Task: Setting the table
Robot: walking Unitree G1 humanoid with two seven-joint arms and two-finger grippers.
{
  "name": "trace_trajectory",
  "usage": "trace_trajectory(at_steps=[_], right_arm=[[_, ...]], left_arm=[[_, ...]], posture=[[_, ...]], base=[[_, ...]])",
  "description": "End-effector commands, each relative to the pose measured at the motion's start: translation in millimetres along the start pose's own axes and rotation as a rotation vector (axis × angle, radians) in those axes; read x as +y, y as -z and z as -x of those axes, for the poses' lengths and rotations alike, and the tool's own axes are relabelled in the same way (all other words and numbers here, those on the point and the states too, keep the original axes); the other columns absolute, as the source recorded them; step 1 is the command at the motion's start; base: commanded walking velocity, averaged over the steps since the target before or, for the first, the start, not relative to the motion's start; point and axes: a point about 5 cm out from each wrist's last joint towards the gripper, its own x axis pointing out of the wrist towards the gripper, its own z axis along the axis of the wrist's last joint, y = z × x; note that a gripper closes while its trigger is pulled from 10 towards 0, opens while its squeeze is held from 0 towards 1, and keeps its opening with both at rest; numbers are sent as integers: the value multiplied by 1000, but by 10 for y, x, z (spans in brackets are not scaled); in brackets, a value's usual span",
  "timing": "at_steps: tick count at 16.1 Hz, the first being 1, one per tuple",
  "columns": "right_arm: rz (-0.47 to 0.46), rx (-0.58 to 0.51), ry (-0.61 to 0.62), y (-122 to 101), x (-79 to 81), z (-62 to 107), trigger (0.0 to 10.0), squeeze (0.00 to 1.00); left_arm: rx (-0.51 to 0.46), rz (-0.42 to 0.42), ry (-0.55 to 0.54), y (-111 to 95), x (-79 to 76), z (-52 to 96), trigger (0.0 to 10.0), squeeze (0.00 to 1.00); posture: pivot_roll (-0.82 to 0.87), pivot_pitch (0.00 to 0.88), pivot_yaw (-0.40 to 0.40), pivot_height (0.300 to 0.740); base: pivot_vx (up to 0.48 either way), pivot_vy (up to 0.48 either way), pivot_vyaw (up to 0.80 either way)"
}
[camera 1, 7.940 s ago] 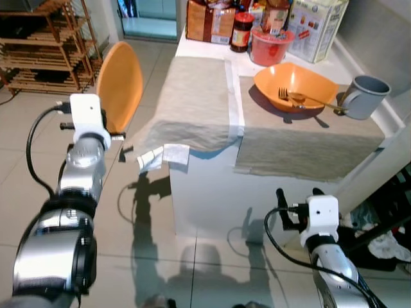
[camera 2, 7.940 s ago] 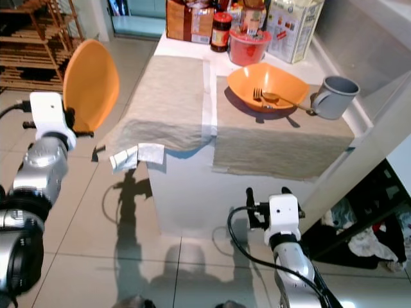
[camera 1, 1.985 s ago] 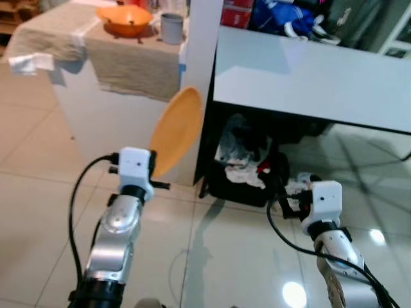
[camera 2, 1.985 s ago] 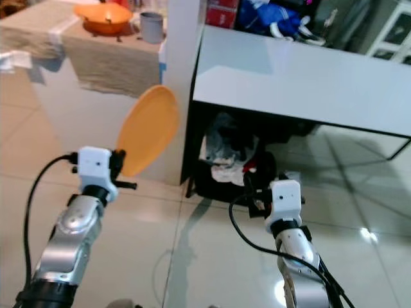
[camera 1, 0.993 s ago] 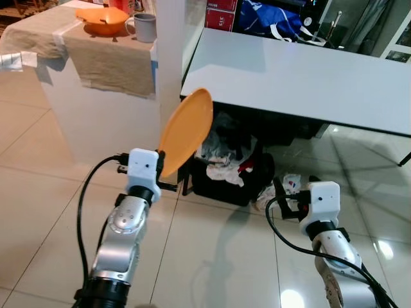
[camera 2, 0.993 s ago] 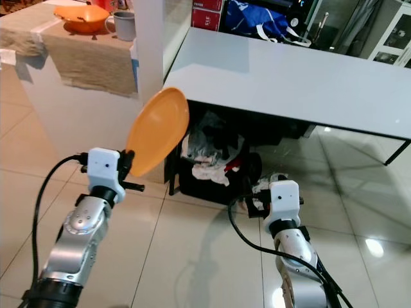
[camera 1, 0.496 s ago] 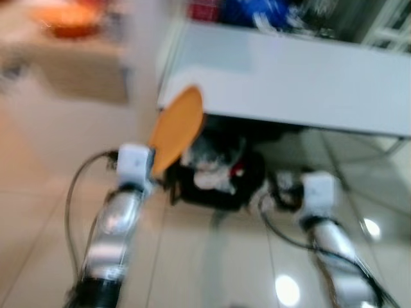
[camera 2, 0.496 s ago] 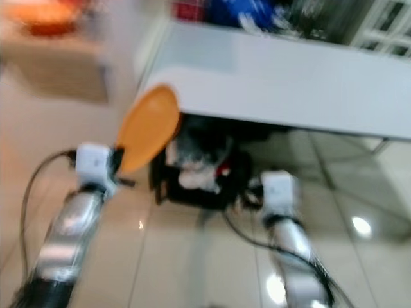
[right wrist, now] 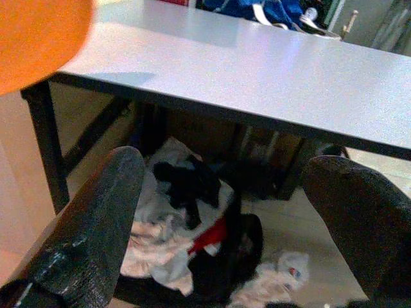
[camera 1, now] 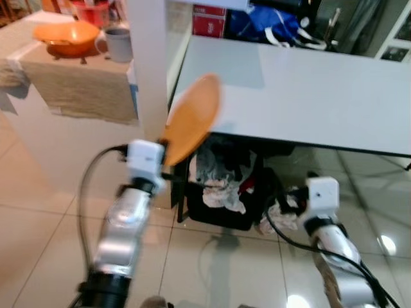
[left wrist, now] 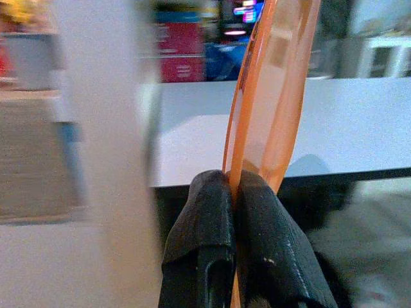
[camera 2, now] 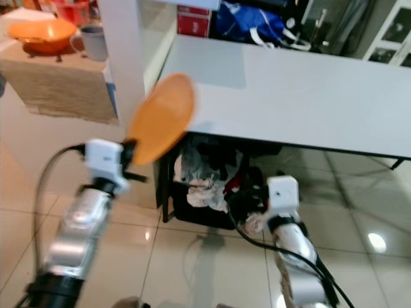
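An orange plate [camera 1: 191,119] is pinched by the black fingers [left wrist: 205,224] of the left gripper [left wrist: 232,192]. Behind the plate, a pale grey table [camera 1: 308,90] is seen. Left of the table, an orange bowl [camera 1: 64,37] and grey mug [camera 1: 118,43] are set on beige cloth [camera 1: 80,86].

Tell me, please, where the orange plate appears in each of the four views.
Left eye view: orange plate above the left end effector, left of centre.
Right eye view: upper left.
Left wrist view: edge-on, between the fingers.
Right wrist view: corner.
Shared landmark: white table.
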Motion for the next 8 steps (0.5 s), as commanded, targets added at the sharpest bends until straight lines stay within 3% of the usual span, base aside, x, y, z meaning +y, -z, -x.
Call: trace_trajectory(at_steps=[1, 5, 8], right_arm=[[12, -11, 4, -24, -18, -7, 10000, 0], [12, -21, 11, -41, -20, -19, 10000, 0], [14, -41, 23, -60, -28, -17, 10000, 0]], left_arm=[[-84, -13, 1, -174, 25, -38, 0, 0], [-106, -25, 4, -250, 7, -117, 0, 0], [-90, -44, 3, -207, 18, -112, 0, 0]], posture=[[74, 0, -92, 718], [67, 0, -80, 718], [62, 0, -75, 718]], base=[[0, -304, 0], [0, -433, 0], [265, -399, 0]])
